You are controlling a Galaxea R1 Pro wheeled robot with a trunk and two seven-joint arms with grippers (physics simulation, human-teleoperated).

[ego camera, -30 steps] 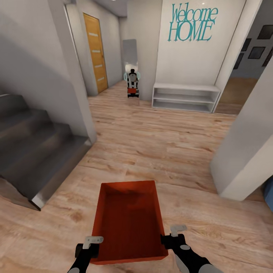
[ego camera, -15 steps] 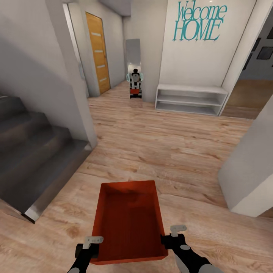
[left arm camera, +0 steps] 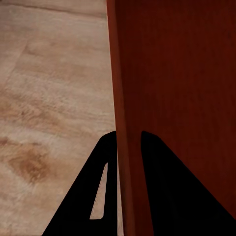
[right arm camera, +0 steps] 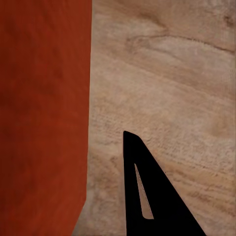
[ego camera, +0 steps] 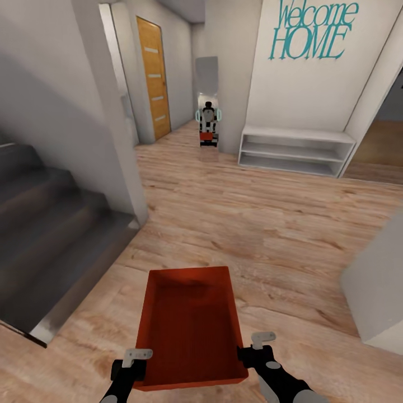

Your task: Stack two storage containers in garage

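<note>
Left tool (ego camera: 130, 366) pinches the tub (ego camera: 190, 324) by its left wall, one finger (left arm camera: 167, 196) inside and one outside. Right tool (ego camera: 254, 352) sits at the right wall; only its outer finger (right arm camera: 147, 196) shows, so its grip cannot be told. Tub is carried between both tools, equally near each, above the plank floor (ego camera: 252, 224), long axis pointing ahead down the hall; judged still in transit.

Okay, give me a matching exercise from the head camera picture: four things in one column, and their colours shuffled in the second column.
Things:
1. storage container
2. lettering on the wall
3. shelf unit
4. stairs

Colours:
A. white
B. dark grey
C. orange-red
D. teal

Pairs: 1-C, 2-D, 3-A, 4-B
</note>
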